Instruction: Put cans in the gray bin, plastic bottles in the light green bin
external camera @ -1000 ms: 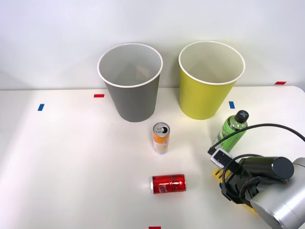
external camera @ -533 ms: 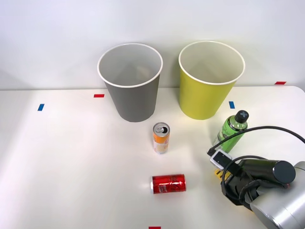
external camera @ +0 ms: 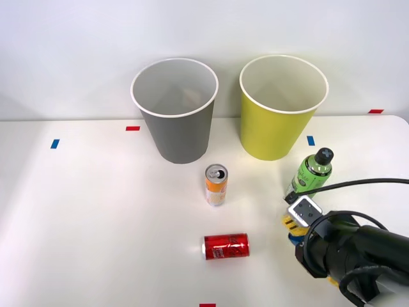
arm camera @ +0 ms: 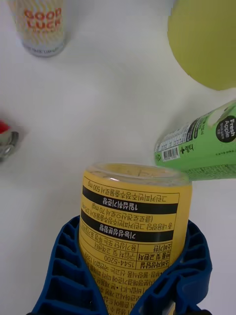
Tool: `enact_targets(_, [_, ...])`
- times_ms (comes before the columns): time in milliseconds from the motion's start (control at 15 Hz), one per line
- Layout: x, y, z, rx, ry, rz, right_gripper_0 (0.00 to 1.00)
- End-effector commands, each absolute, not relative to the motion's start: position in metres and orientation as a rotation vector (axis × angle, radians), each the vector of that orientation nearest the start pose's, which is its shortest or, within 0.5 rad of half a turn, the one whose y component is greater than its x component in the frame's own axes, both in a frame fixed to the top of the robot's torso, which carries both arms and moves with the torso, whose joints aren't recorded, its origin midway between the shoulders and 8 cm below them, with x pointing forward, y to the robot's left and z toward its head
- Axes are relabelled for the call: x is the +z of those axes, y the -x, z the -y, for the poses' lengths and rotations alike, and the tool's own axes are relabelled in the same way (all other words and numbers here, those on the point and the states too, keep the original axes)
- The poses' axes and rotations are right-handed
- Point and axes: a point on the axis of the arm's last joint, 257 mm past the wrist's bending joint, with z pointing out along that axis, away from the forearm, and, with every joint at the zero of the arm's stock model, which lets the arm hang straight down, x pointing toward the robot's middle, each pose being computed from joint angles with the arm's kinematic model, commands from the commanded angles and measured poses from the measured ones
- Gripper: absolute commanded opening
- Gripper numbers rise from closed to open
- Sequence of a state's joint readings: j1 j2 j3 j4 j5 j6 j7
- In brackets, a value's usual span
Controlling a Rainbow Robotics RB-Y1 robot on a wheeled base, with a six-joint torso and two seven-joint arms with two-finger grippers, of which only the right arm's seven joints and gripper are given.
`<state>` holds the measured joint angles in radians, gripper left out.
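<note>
My claw [arm camera: 130, 290] pinches the yellow bottle [arm camera: 135, 226] low over the surface, just beside the upright green bottle [external camera: 312, 171]. Step: bottle sorting. Next, I judge: lift, carry over the light green bin [external camera: 281, 109], release.

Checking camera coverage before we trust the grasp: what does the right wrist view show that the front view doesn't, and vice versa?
Wrist only: the blue ribbed fingers of the right end effector closed around the yellow bottle, its black print readable.

Front only: the gray bin and the whole table layout, with the white rim of the light green bin.

Both: the green bottle, the orange-and-white can, the red can, and part of the light green bin's wall.
</note>
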<state>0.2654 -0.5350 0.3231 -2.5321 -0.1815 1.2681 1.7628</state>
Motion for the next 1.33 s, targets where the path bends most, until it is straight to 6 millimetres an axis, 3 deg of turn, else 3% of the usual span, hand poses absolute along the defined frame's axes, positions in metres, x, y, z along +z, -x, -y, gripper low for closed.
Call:
enact_targets(67, [-0.217, -0.353, 0.150, -0.020, 0.795, -1.996, 0.02])
enact_targets(400, [-0.160, -0.367, 0.118, 0.188, 0.636, -1.792, 0.02])
enact_targets(600, [-0.109, -0.376, 0.105, 0.310, 0.516, -1.638, 0.02])
enact_targets(1067, [-0.032, -0.395, 0.107, 0.406, 0.380, -1.446, 0.00])
enact_targets(1333, [0.028, -0.404, 0.106, 0.507, 0.281, -1.317, 0.00])
